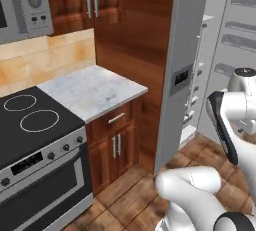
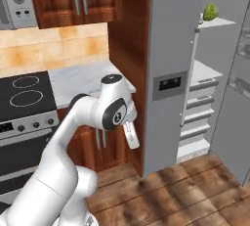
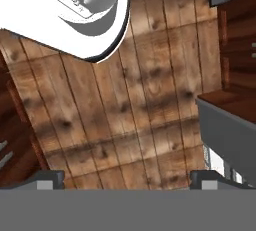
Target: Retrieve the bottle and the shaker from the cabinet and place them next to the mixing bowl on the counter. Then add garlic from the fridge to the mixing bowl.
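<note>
Base views fridge-facing (image 2: 171,49); hand floorward.

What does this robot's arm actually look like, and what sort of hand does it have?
The arm is glossy white, built of rounded tubular segments with dark rings and round dark caps at the joints; one cap bears a small pale mark. No loose cables show. Its gripper has two small dark grey, blocky finger tips.

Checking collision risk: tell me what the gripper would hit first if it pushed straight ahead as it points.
The open gripper points down at the bare wooden floor; nothing seems to lie between, though depth is unclear.
</note>
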Tool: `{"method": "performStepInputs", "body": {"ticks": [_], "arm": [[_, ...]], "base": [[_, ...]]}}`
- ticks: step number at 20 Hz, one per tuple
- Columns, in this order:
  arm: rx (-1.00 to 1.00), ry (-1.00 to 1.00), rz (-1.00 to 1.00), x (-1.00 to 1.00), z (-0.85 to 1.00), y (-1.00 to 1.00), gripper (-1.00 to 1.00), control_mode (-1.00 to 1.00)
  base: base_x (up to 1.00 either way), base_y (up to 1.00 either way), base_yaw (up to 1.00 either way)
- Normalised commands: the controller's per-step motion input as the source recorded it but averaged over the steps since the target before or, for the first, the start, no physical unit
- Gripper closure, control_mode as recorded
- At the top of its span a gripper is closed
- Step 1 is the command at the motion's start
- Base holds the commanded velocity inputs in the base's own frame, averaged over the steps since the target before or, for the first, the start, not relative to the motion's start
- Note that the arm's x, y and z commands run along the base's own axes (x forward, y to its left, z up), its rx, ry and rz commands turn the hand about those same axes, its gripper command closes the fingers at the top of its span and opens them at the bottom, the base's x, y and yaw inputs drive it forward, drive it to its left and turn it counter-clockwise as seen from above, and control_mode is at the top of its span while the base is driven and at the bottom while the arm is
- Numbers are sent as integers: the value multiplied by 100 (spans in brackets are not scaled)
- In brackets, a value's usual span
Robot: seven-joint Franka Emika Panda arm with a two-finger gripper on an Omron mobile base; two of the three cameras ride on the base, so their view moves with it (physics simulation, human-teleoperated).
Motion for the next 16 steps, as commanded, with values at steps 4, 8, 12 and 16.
{"method": "performStepInputs", "body": {"ticks": [4, 8, 12, 16], "arm": [[0, 0, 0, 0, 0, 0, -100, 100], [0, 0, 0, 0, 0, 0, -100, 100], [0, 0, 0, 0, 0, 0, -100, 100], [0, 0, 0, 0, 0, 0, -100, 100]], "base": [[-3, -85, 64], [-42, -96, 58], [-57, -100, 58], [-23, -100, 52]]}}
